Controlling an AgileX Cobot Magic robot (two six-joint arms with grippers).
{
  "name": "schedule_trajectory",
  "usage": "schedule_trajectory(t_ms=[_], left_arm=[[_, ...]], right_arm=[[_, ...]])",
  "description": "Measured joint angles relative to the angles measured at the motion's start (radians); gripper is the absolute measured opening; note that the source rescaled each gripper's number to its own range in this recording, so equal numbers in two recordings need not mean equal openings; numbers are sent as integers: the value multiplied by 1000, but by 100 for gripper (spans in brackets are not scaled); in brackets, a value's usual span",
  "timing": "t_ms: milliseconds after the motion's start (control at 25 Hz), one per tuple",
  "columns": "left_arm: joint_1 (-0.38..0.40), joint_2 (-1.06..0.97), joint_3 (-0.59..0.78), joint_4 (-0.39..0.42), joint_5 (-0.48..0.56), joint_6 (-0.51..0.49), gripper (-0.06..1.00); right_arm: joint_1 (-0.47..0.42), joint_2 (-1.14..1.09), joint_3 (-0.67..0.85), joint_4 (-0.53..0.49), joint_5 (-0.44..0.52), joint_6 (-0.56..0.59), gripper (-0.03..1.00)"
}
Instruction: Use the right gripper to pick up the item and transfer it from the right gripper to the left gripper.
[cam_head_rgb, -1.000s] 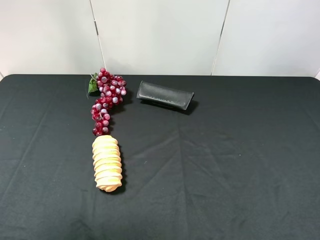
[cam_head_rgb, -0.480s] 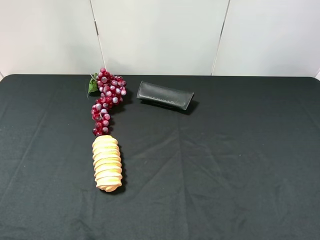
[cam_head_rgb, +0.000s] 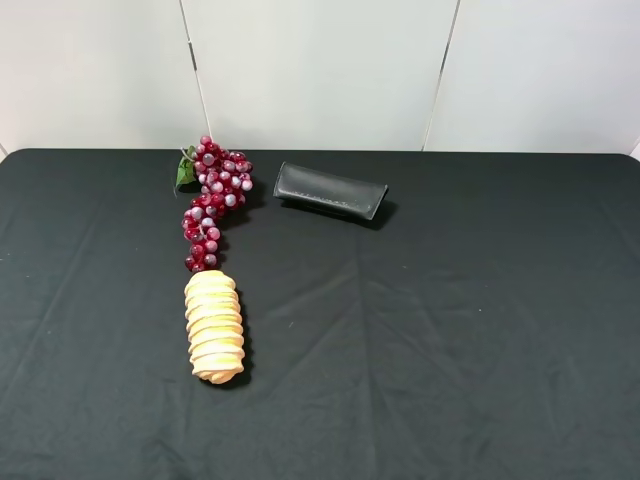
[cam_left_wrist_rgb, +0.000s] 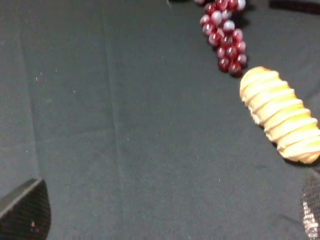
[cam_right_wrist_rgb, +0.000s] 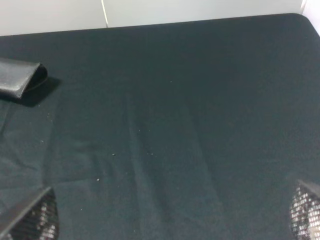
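The item, a long bunch of dark-red and pale purple grapes (cam_head_rgb: 213, 200) with a small green leaf, lies on the black cloth at the back left. Its lower end (cam_left_wrist_rgb: 226, 35) shows in the left wrist view too. Neither arm appears in the exterior high view. My left gripper (cam_left_wrist_rgb: 165, 212) shows only its two fingertips at the picture's edge, spread wide over bare cloth and well apart from the grapes. My right gripper (cam_right_wrist_rgb: 172, 215) is also open, its fingertips (cam_right_wrist_rgb: 35, 217) far apart above bare cloth, with no grapes in its view.
A ridged tan bread roll (cam_head_rgb: 214, 326) lies just in front of the grapes, its end close to theirs. A black leather case (cam_head_rgb: 330, 190) rests to the right of the grapes near the back edge. White wall panels stand behind the table (cam_head_rgb: 480, 330).
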Motion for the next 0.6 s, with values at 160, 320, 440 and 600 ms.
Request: schedule_trajectory(t_ms=[160,320,440,600], left_arm=[[0,0,35,1,-16,0,100],[0,0,54,1,-65,0,100],[0,0,72,-4,-95,0,100],[0,0,72,-4,-99,0,100]], right_arm=[[0,0,0,0,0,0,100],[0,0,0,1,0,0,100],[0,0,0,1,0,0,100],[0,0,0,1,0,0,100]])
